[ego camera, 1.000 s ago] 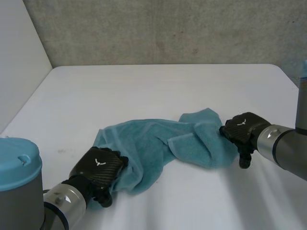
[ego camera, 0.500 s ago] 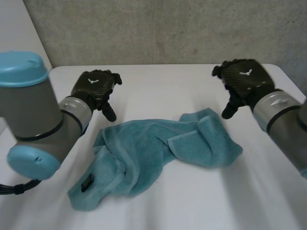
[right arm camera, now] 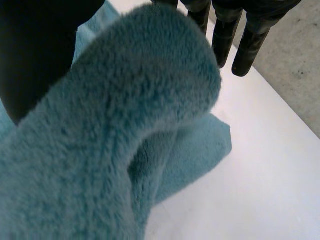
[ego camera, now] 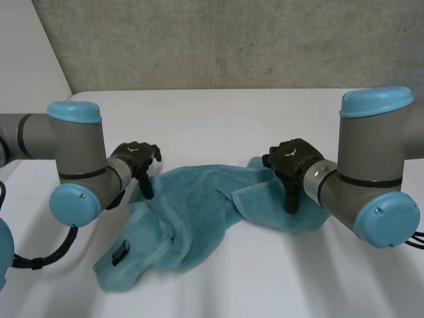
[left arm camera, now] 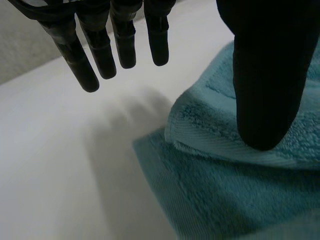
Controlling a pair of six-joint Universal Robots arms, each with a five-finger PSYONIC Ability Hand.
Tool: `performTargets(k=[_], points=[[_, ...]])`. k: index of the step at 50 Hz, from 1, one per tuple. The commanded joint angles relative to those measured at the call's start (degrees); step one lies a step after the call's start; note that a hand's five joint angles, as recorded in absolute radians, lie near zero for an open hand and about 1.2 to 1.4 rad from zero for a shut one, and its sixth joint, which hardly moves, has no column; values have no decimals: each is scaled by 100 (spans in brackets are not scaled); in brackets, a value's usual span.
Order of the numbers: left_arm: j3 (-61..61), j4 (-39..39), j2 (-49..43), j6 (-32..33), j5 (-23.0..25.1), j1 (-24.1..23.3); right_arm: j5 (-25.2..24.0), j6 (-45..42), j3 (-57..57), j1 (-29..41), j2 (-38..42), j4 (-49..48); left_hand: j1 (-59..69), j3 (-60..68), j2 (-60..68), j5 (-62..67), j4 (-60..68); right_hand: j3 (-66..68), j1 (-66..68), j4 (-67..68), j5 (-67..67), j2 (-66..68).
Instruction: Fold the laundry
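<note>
Where the towel lies: we find the crumpled teal terry-cloth towel (ego camera: 199, 212) on the flat white table (ego camera: 218, 112), bunched in overlapping folds and not yet squared.
Left hand: the black left hand (ego camera: 136, 158) hangs over the towel's left edge. Its fingers (left arm camera: 102, 50) are straight and spread above bare table just beside that edge, and its thumb (left arm camera: 265, 75) is straight above the hem. It holds nothing.
Right hand: the black right hand (ego camera: 291, 159) stands at the towel's right end, straddling a raised fold, with straight fingers (right arm camera: 225, 37) on one side and the thumb (right arm camera: 35, 55) on the other. We judge it unclenched and not yet pinching.
Step in hand: we judge this to be taking hold of both ends, ahead of spreading the towel flat. No fold is made yet.
Next move: each hand needs to close on a single layer at an edge or corner, then draw away from the towel's middle. Catching two layers would leave it bunched.
Hidden: the grey right forearm (ego camera: 344, 192) partly covers the towel's right end, and true corners cannot be picked out among the folds. We cannot tell whether either thumb touches the cloth. A small dark label (ego camera: 120, 253) shows at the towel's near-left end; its print is unreadable.
</note>
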Motion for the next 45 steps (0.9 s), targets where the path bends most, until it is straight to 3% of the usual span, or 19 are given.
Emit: performTargets(k=[1, 10, 14, 20, 24, 25, 30, 32, 33, 39, 41, 43, 45], points=[[-6, -91, -60, 18, 208, 9, 226, -171, -45, -5, 46, -34, 632, 715, 678, 684, 696, 507, 550, 415, 468, 460], [99, -82, -156, 26, 217, 9, 253, -267, -28, 3, 38, -16, 1356, 1439, 1402, 1408, 1420, 2156, 2199, 2064, 2116, 2108], [90, -91, -270, 44, 225, 9, 262, -416, 16, -23, 55, -7, 2380, 2463, 2426, 2432, 2444, 2728, 2771, 2636, 2688, 2680], [90, -91, -306, 184, 173, 9, 279, -707, 104, -84, 64, -7, 1980, 2063, 2026, 2032, 2044, 3367, 3410, 3275, 3327, 3320], [117, -82, -297, 211, 146, 9, 253, -751, 78, -84, 46, -16, 1894, 1977, 1940, 1946, 1958, 5264, 5307, 5172, 5224, 5217], [125, -82, -297, 220, 138, 9, 253, -751, 69, -84, 20, -25, 1944, 2028, 1990, 1996, 2008, 6535, 6578, 6443, 6495, 6487], [126, -47, -236, 220, 129, 9, 253, -768, -36, -84, -15, -95, 4042, 4126, 4089, 4094, 4106, 6659, 6702, 6567, 6620, 6612], [134, 41, -209, 237, 129, 9, 244, -768, -185, -93, -15, -200, 5841, 5924, 5887, 5893, 5905, 6659, 6702, 6567, 6620, 6612], [143, 119, -183, 255, 103, 9, 244, -768, -264, -93, -15, -279, 5878, 5962, 5925, 5930, 5942, 6659, 6702, 6567, 6620, 6612], [442, 1594, 309, 571, -275, 9, 235, -777, -967, -146, -33, -1701, 5879, 5962, 5925, 5931, 5943, 6659, 6702, 6567, 6620, 6612], [591, 2356, 632, 650, -407, 9, 235, -742, -1310, -277, -76, -2676, 5879, 5962, 5925, 5931, 5943, 6659, 6702, 6567, 6620, 6612], [609, 2623, 765, 668, -460, 9, 183, -698, -1399, -391, -173, -3361, 5879, 5962, 5925, 5931, 5943, 6659, 6702, 6567, 6620, 6612], [600, 3570, 1265, 659, -688, 35, 78, -672, -1347, -488, -410, -4258, 5879, 5962, 5925, 5931, 5943, 6659, 6702, 6567, 6620, 6612]])
